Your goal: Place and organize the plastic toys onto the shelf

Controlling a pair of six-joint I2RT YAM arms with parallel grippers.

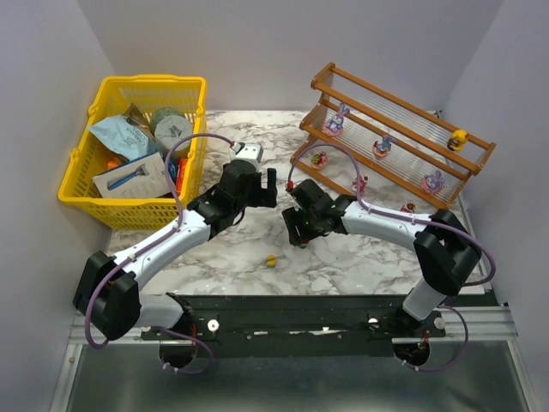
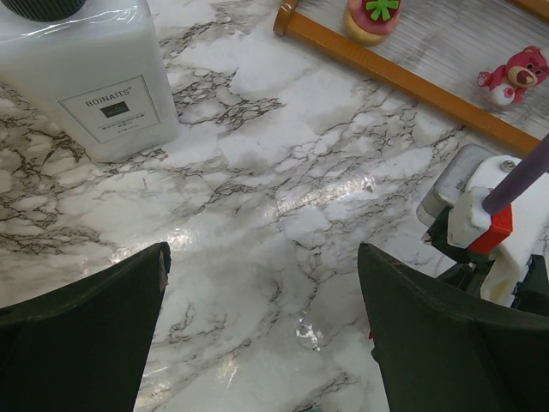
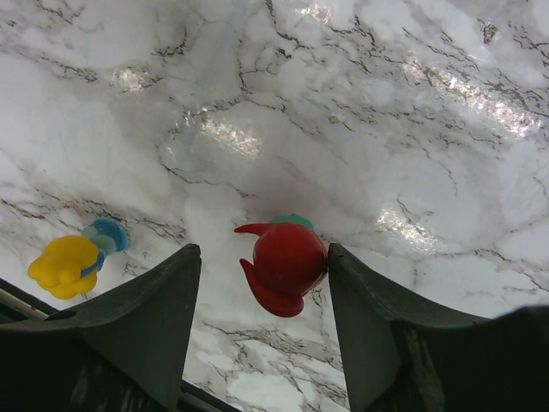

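R tool [image 3: 262,251] is down at the marble tabletop [image 3: 386,103], jaws astride a red toy [image 3: 287,262] w/ a green bit beneath. One finger [image 3: 373,309] touches the toy's side and the other finger [image 3: 146,318] stands off w/ a gap, so the tool is closing, not yet clamped on it. The red toy sits on the tabletop near the lower left corner of the shelf [image 1: 412,129]; from the top cam it's hidden under the tool. A yellow toy [image 3: 67,266] w/ a blue bit lies on the tabletop just beside, outside the jaws, btwn the two arms and nearer their bases. L tool [image 2: 262,253] hangs over bare marble, jaws spread wide, nothing btwn them: released. Near it a white bottle [image 2: 86,77] w/ black cap stands upright. On the shelf: three purple bunny toys [image 1: 383,146] spaced along the middle tier, a yellow fig. [image 1: 458,140] at the far right end by the top rail, and three small pink-red figs [image 1: 360,183] along the lower tier, incl. a pink bear [image 2: 513,75]. A yellow mesh basket [image 1: 150,82] w/ packaged goods sits at far left, well apart from the shelf.
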